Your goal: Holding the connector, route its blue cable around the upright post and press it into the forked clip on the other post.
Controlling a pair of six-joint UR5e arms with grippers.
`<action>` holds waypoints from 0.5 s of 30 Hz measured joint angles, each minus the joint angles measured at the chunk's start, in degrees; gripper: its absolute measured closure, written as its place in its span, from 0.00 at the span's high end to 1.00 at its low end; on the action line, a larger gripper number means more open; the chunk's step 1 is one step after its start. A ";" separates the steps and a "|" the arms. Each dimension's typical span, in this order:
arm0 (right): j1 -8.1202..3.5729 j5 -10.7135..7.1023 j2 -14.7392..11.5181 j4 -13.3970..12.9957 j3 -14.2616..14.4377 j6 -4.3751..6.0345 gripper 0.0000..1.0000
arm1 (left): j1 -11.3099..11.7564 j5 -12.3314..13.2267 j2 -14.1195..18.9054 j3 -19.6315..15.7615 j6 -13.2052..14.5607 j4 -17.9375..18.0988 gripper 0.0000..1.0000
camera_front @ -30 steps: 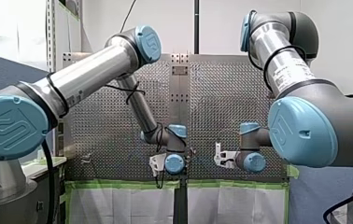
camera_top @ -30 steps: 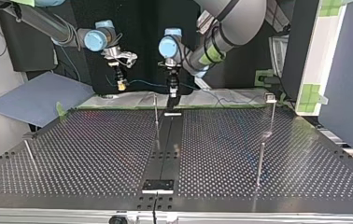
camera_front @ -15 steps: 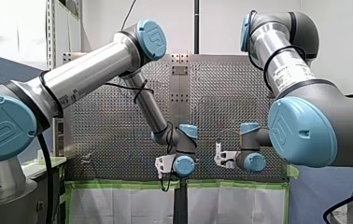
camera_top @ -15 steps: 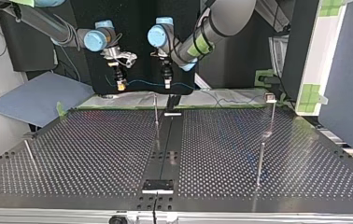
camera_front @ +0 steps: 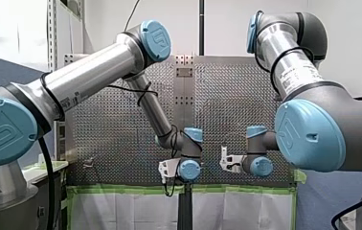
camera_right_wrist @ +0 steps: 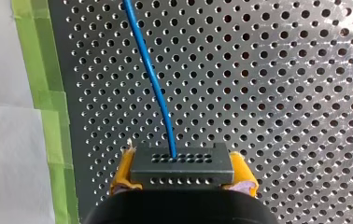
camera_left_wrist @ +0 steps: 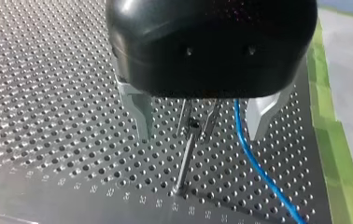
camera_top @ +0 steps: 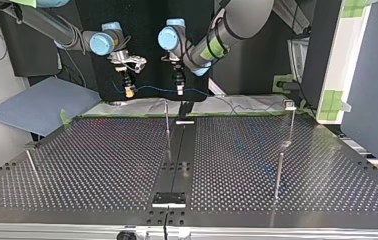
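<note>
Low at centre frame, front view: my left arm (camera_front: 97, 72) and my right arm (camera_front: 289, 67) bring their wrists side by side over the perforated metal table (camera_front: 227, 96); white fingers show.

Top view, upper left: a thin blue cable (camera_top: 152, 88) spans from my right gripper (camera_top: 129, 91) rightward to my left gripper (camera_top: 179, 90), above a slim upright metal post (camera_top: 167, 120).

Left wrist view: metal fingers (camera_left_wrist: 137, 112) spread wide, gripping nothing, straddle a post with a seemingly forked tip; the cable runs just beside it.

Right wrist view: yellow pads (camera_right_wrist: 123, 175) clamp a dark rectangular connector (camera_right_wrist: 182, 164); the cable leaves its face, running ahead.

The cable looks light and springy, so it is best guided loosely. The rigid connector suits a grip on its flat sides.
</note>
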 joint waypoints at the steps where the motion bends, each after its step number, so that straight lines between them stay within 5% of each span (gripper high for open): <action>1: 0.01 0.00 0.00 0.01 -0.01 0.00 0.00 | 0.00 0.49 0.00 0.00 -0.04 0.08 1.00; 9: 0.26 0.01 0.02 0.12 -0.03 0.00 0.00 | 0.28 3.96 -1.02 1.09 -1.65 -0.67 1.00; 15: 0.19 0.00 0.01 0.12 -0.07 0.00 0.00 | 0.72 3.35 -1.91 3.08 -2.82 -2.52 1.00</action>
